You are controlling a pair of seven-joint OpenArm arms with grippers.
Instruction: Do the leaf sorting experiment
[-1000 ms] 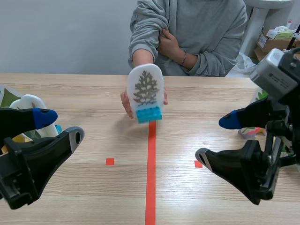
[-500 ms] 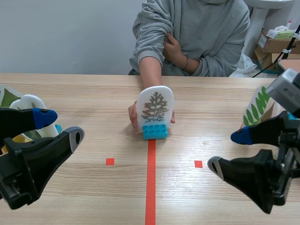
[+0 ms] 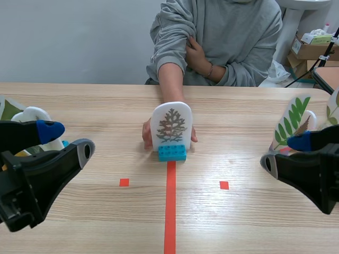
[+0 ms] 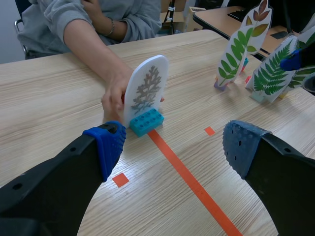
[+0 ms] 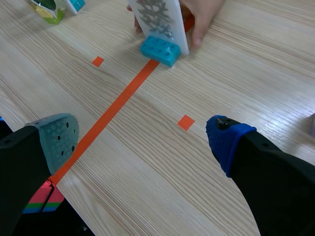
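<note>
A white arched card with a grey-brown leaf print (image 3: 171, 126) (image 4: 145, 91) (image 5: 158, 17) stands upright on a blue brick base (image 3: 172, 152) at the far end of the red centre line. A person's hand (image 3: 149, 132) holds it from behind. My left gripper (image 3: 61, 142) (image 4: 170, 140) hangs open at the near left, well short of the card. My right gripper (image 3: 286, 153) (image 5: 142, 132) is open at the near right, also apart from it.
Green leaf cards (image 3: 290, 126) (image 4: 238, 46) stand at the right edge of the table. More cards and a white piece (image 3: 33, 117) stand at the left behind my left gripper. The person sits across the table.
The person lowered the leaf card onto the table at the top of the red line and still holds it. My right gripper moved to the right.
</note>
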